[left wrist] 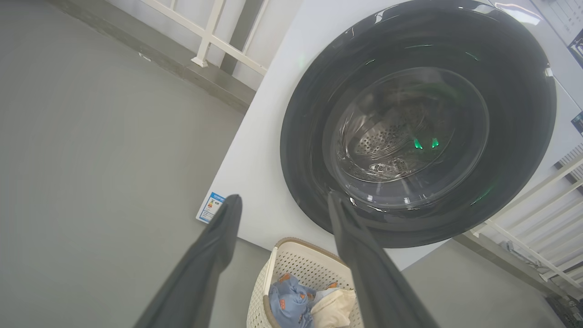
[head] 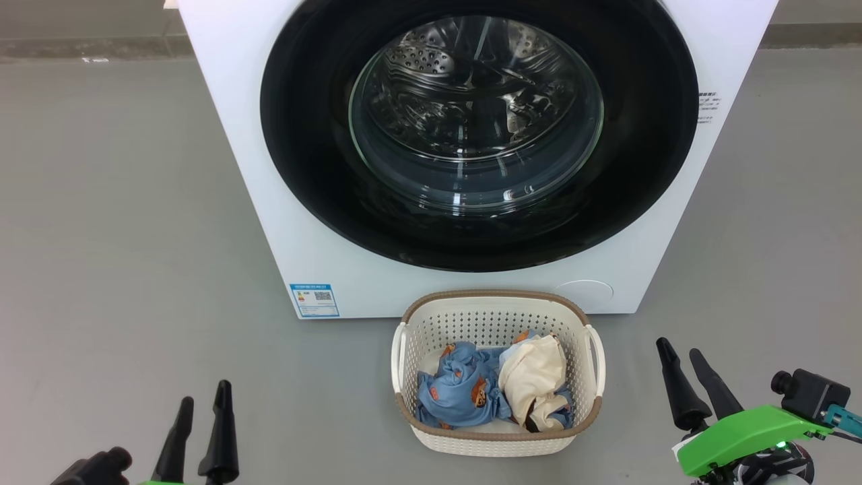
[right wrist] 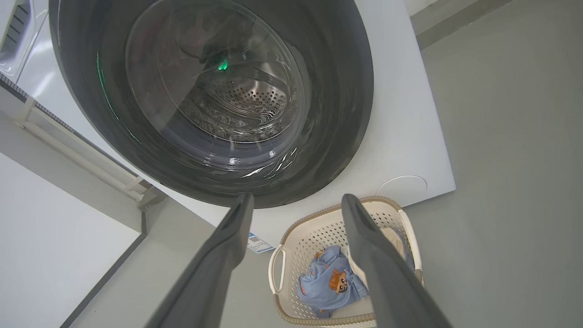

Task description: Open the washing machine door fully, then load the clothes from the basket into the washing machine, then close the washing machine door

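Note:
The white washing machine [head: 229,101] stands ahead with its round black door [head: 303,135] shut flat against the front; the steel drum shows through the glass. On the floor before it sits the cream basket [head: 495,320] holding the clothes, a light blue printed garment [head: 461,391] and a cream one [head: 532,377]. My left gripper [head: 203,399] is low at the left of the basket, open and empty. My right gripper [head: 682,352] is at the basket's right, open and empty. Both are well short of the door. The wrist views show the door [left wrist: 309,136] [right wrist: 346,91] and basket [left wrist: 296,259] [right wrist: 314,237] beyond open fingers.
Grey floor [head: 121,202] lies on both sides of the machine. A blue label sticker [head: 314,300] and a round white cover [head: 584,293] sit low on its front. White railings [left wrist: 537,214] and a white wall [right wrist: 50,237] flank the machine.

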